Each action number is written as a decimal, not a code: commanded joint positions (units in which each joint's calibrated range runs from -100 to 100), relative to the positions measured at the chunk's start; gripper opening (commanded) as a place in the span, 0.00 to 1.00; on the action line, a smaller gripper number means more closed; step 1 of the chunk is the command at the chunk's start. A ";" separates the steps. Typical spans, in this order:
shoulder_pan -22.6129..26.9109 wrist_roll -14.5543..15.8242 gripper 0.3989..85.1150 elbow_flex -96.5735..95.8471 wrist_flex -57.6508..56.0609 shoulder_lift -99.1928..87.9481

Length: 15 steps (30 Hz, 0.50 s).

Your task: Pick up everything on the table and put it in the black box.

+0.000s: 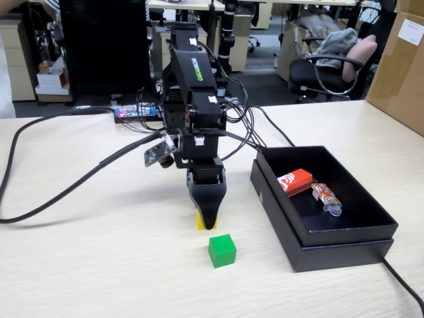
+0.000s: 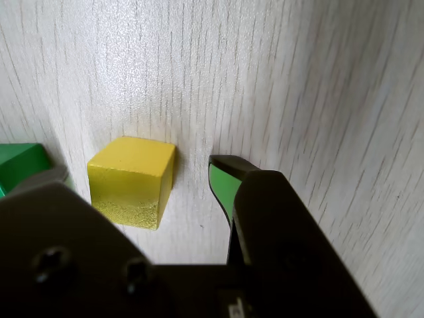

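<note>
Koch arm's gripper (image 2: 136, 175) sits low over the table (image 1: 99, 265), jaws parted wide w/ the yellow cube (image 2: 132, 180) between them. In the wrist view the green-lined fingertip (image 2: 224, 180) stands just right of the cube w/ a strip of bare wood between; the other jaw is a dark mass at lower left, its tip at the cube's left edge. Contact there can't be told. Nothing is gripped; the cube rests flat on the wood.

In the fixed view the gripper (image 1: 208, 222) points straight down and hides most of the yellow cube (image 1: 201, 221), only a sliver showing at its tip.

Green cube (image 1: 222, 250) lies just in front of the yellow cube, toward the camera, apart from it and the gripper; in the wrist view a corner of the green cube (image 2: 20, 162) shows at the left edge.

Black box (image 1: 344, 238) sits right of the yellow cube in the fixed view, well clear of it. Inside, the red box (image 1: 295, 181) w/ white end lies near the far-left part of the floor, a small patterned packet (image 1: 326, 197) just beside it.

Black cables (image 1: 59, 192) run across the table left of the arm's base (image 1: 192, 99); office chair (image 1: 324, 69) and a brown carton (image 1: 401, 59) stand beyond the table.
</note>
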 commanded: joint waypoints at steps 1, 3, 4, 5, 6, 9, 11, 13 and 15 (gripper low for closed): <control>0.15 -0.20 0.36 4.71 1.45 -0.26; 0.15 -0.20 0.29 4.71 2.66 0.32; 0.15 -0.20 0.27 4.71 3.09 0.55; 0.15 -0.20 0.27 4.71 3.35 0.55; 0.15 -0.15 0.24 4.80 3.61 0.89; 0.05 -0.15 0.11 4.53 4.48 1.00; 0.05 -0.15 0.10 4.17 4.48 1.00; -0.05 -0.15 0.10 3.99 4.48 1.00; -0.10 -0.10 0.10 3.80 4.48 -0.26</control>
